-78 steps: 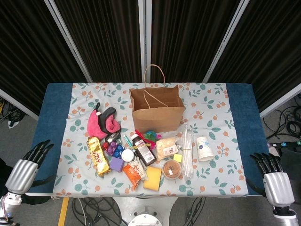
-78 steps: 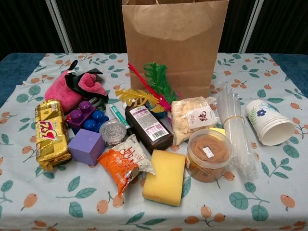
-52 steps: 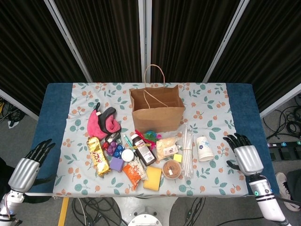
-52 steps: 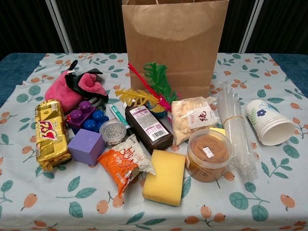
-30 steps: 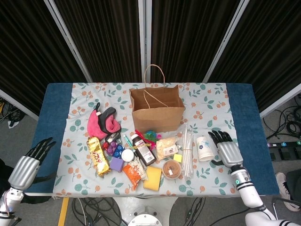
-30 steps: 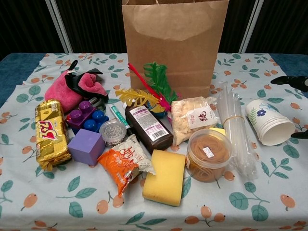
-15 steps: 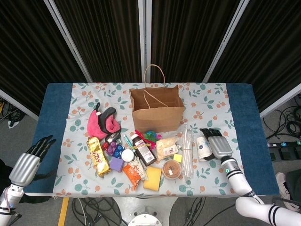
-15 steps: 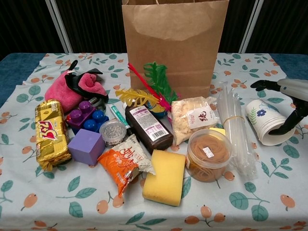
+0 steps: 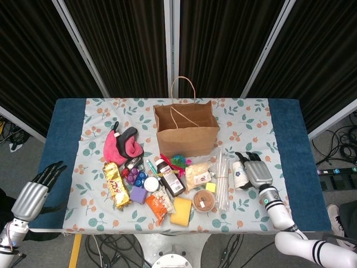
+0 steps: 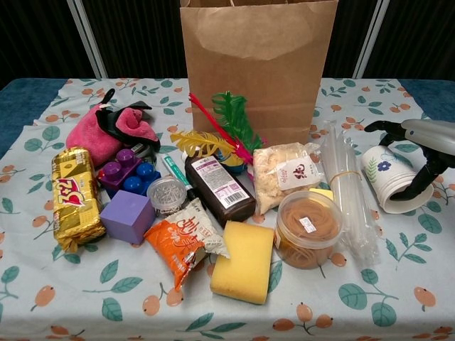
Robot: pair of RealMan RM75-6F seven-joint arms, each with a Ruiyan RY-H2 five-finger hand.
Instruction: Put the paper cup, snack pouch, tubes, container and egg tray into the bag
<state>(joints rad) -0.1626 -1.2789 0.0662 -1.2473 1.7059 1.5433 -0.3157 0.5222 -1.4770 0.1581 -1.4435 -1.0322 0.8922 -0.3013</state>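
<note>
Two hands showed in the head view. The left hand (image 9: 33,191) hung off the table's (image 9: 287,120) near left corner, fingers apart, holding nothing. The right hand (image 9: 255,171) lay over the paper cup (image 9: 239,174), which rested on its side to the right of the bundled tubes (image 9: 223,173); its fingers reached across the cup's top, but whether they gripped it could not be told from above. The brown paper bag (image 9: 186,132) stood open at the middle of the table, behind the clutter. Before it lay the snack pouch (image 9: 159,205), the round container (image 9: 204,200), a clear packet of chips (image 9: 197,175), a yellow sponge (image 9: 181,211), a dark bottle (image 9: 170,176), a purple block (image 9: 138,195), a gold wrapper (image 9: 115,183) and a pink cloth (image 9: 121,144).

From the chest view, only the right hand (image 10: 419,145) appeared, at the right edge. Its fingers (image 10: 380,128) arched over the paper cup (image 10: 387,180) and the thumb curved down by the open rim, fingers spread, the cup resting on the cloth. The tubes (image 10: 347,193) lay just left of the cup, the container (image 10: 308,228) touching them, and the snack pouch (image 10: 186,240) sat against the sponge (image 10: 243,261). The bag (image 10: 259,65) rose upright behind.
</note>
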